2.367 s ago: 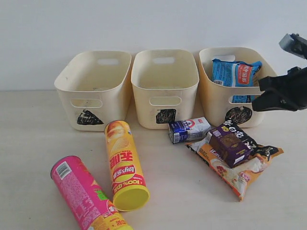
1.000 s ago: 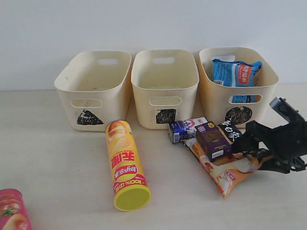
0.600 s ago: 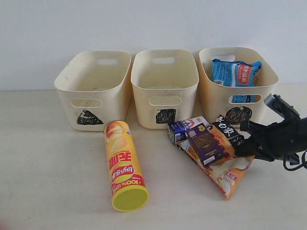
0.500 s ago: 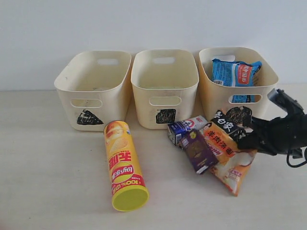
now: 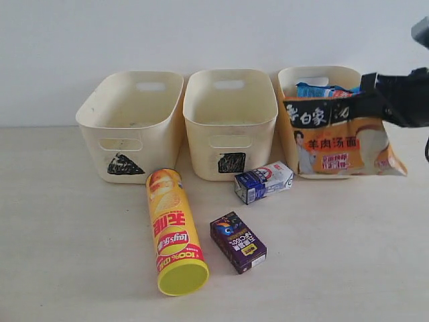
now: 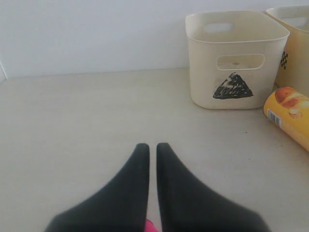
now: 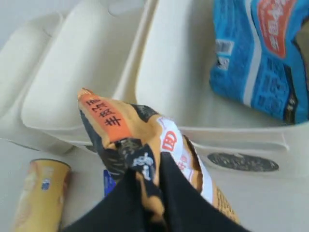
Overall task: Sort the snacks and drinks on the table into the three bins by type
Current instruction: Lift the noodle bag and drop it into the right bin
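My right gripper (image 5: 372, 97) is shut on the top edge of the orange-and-black bag (image 5: 342, 137) and holds it hanging in front of the circle bin (image 5: 322, 69). The blue bag (image 5: 320, 88) lies inside that bin. On the table lie the yellow canister (image 5: 174, 231), the dark purple carton (image 5: 238, 243) and the blue-and-white carton (image 5: 263, 182). The triangle bin (image 5: 131, 124) and the square bin (image 5: 230, 121) show nothing inside. In the right wrist view the gripper (image 7: 152, 166) pinches the bag (image 7: 120, 125). My left gripper (image 6: 152, 146) is shut well above bare table; a sliver of pink (image 6: 150, 226) shows between its fingers.
A white wall stands right behind the bins. In the left wrist view the triangle bin (image 6: 231, 63) and the yellow canister (image 6: 289, 113) lie ahead of the left gripper and off to one side. The pink canister is out of the exterior view.
My right gripper closed on the orange-and-black bag and lifted it up to the circle bin. The purple carton slid off it onto the table. The pink canister left the exterior view.
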Controlling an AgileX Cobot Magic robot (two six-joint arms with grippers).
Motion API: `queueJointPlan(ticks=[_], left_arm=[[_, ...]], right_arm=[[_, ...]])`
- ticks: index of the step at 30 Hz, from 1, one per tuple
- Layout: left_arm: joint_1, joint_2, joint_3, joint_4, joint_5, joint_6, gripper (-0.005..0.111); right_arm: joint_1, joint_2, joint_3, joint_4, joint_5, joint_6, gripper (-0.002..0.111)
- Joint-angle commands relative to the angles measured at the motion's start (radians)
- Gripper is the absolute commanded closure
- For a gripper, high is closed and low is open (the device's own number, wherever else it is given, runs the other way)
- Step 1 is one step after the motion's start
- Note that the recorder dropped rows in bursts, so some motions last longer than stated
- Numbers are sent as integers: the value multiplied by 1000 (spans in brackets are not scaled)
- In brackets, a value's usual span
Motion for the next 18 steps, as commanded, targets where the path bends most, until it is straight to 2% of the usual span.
queueJointPlan(ticks=[1, 9, 15, 18], left_arm=[[1, -4, 4, 0, -2, -9, 103], [1, -4, 4, 0, -2, -9, 103], [1, -4, 4, 0, -2, -9, 103], [1, -4, 4, 0, -2, -9, 103]], right_arm=[[-8, -53, -69, 16, 47, 34, 109], [-8, -2, -276, 18, -64, 94, 109], [-8, 309, -606, 44, -96, 143, 109], [-6, 436, -697, 42, -72, 216, 105]])
